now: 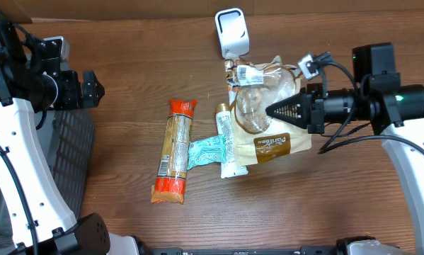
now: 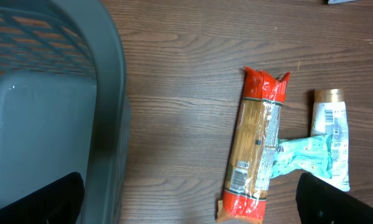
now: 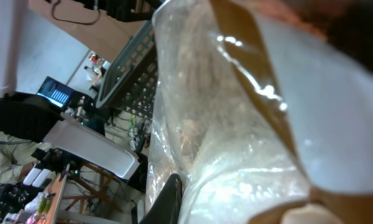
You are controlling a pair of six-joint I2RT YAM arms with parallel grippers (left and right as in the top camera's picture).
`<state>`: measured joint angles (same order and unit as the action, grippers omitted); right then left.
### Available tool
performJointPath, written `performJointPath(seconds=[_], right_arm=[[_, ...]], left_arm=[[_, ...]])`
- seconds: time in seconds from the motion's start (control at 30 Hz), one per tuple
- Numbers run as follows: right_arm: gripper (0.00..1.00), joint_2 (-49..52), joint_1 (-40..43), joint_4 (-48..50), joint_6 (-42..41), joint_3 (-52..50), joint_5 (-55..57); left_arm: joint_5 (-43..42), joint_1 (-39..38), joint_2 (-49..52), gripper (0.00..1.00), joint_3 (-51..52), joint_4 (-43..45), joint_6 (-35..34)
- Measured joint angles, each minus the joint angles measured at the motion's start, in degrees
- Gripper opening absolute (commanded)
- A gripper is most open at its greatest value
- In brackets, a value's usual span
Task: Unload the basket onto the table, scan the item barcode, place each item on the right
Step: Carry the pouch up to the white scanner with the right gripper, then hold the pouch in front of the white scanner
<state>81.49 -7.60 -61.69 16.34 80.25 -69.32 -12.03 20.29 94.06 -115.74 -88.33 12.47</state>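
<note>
bread bag [image 3: 236, 143] pinched tight in right pincer [image 1: 286, 110], scanner [image 1: 231, 32] near, beyond its tip; scan judged pending; left pincer [image 1: 93, 91] wide.

Print on the bread bag [image 1: 265, 126] — too blurred to read.

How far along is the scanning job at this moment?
Done: the right claw is shut on the bread bag. In hand: the bag sits beside the scanner. Left: pasta pack, tube and teal packet lie on the table; the left claw is open.
</note>
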Motion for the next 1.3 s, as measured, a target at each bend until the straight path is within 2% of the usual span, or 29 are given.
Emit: performJointPath(seconds=[0.13, 0.27, 0.4, 0.47, 0.7, 0.8, 0.9, 1.1, 1.3], right_arm=[[0.03, 0.13, -2.12, 0.33, -5.92, 1.33, 6.88], [0.03, 1.81, -4.52, 0.17, -11.28, 9.73, 18.08], [0.04, 6.64, -8.44, -0.72, -14.38, 24.13, 37.00], [0.04, 9.18, -10.40, 0.63, -14.82, 28.24, 46.71], [0.04, 21.88, -15.15, 13.57, -11.34, 30.47, 77.66], [0.04, 28.72, -15.43, 20.74, -6.51, 30.34, 84.56], [0.04, 33.64, -15.41, 26.14, 3.15, 30.21, 88.28], [0.04, 38.80, -16.15, 36.06, 19.08, 30.18, 93.81], [0.04, 43.74, -18.01, 43.98, 30.32, 30.21, 98.53]], left_arm=[[-0.02, 0.00, 0.00, 1.00, 0.00, 0.02, 0.00], [0.00, 0.00, 0.00, 1.00, 0.00, 0.00, 0.00], [-0.02, 0.00, 0.00, 1.00, 0.00, 0.00, 0.00], [0.00, 0.00, 0.00, 0.99, 0.00, 0.02, 0.00], [0.00, 0.00, 0.00, 0.99, 0.00, 0.00, 0.00], [0.00, 0.00, 0.00, 1.00, 0.00, 0.00, 0.00], [0.00, 0.00, 0.00, 1.00, 0.00, 0.02, 0.00], [0.00, 0.00, 0.00, 1.00, 0.00, 0.02, 0.00], [0.00, 0.00, 0.00, 1.00, 0.00, 0.00, 0.00]])
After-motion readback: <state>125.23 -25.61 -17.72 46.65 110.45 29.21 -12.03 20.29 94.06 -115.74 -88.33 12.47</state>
